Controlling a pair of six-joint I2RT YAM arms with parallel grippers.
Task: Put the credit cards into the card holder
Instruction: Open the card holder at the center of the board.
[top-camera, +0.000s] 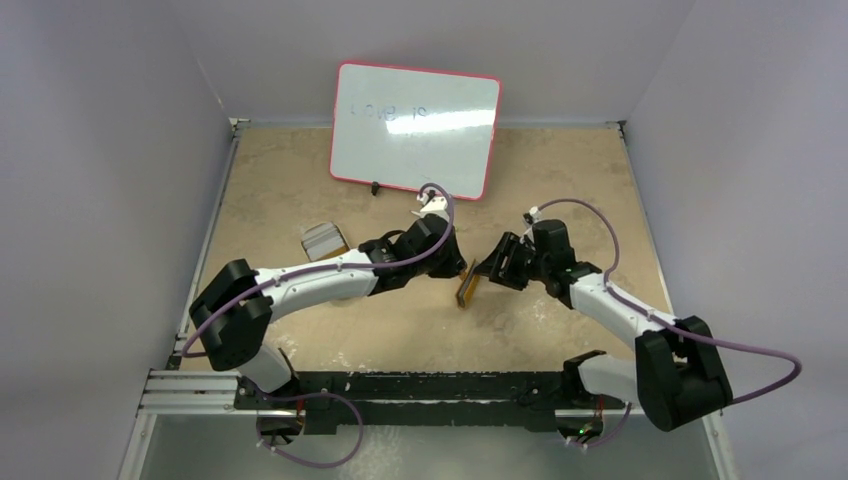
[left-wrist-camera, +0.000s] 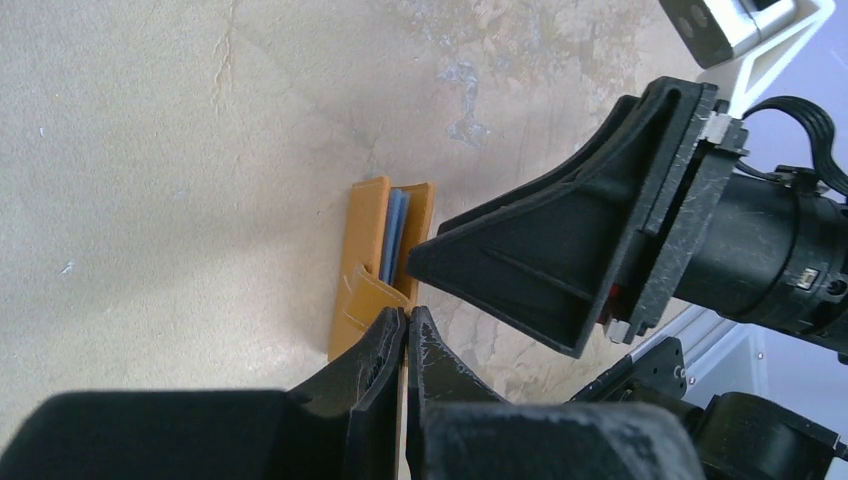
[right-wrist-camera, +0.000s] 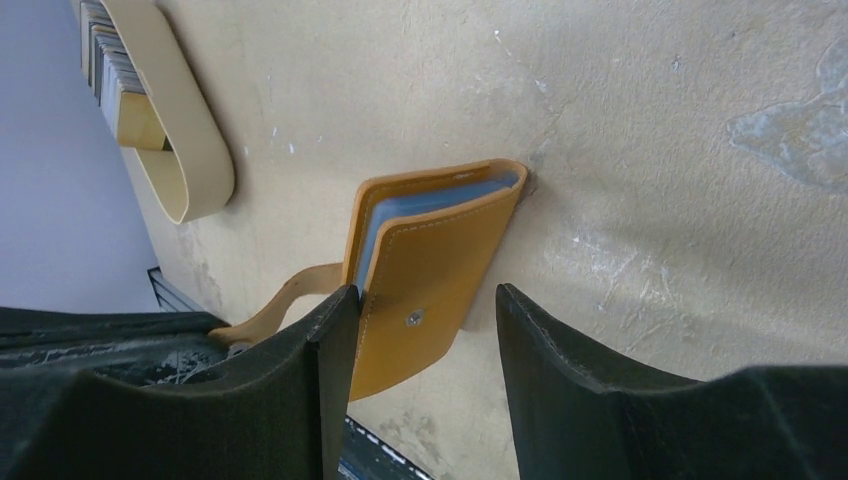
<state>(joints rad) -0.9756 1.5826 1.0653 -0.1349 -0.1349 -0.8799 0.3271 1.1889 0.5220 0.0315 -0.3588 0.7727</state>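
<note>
- Tan, mottled desk (top-camera: 560, 170) carries everything; a whiteboard (top-camera: 415, 130) leans at its far edge.
- My right end effector (right-wrist-camera: 422, 295) hangs with its jaws partly open around the card holder's front cover. One finger touches the cover's edge and the other stands clear, so it grips nothing.
- My left end effector (left-wrist-camera: 408, 318) is closed. A thin orange strip runs between its fingers, so I judge it is pinching the holder's snap tab.
- Card holder (right-wrist-camera: 430, 270) stands on edge near the middle of the desk, covers slightly parted and bluish sleeves showing. I expect it to be light and floppy, with soft covers and slick sleeves. It is best taken by the tab or a cover's free edge, not by the sleeves.
- Tin dish (right-wrist-camera: 190, 140) sits well apart from the holder, toward the desk's left edge.
- Credit cards (right-wrist-camera: 105, 60) are stacked on edge inside that dish. I judge them thin, stiff and slippery, so I would pinch one across its flat faces near an exposed edge.
</note>
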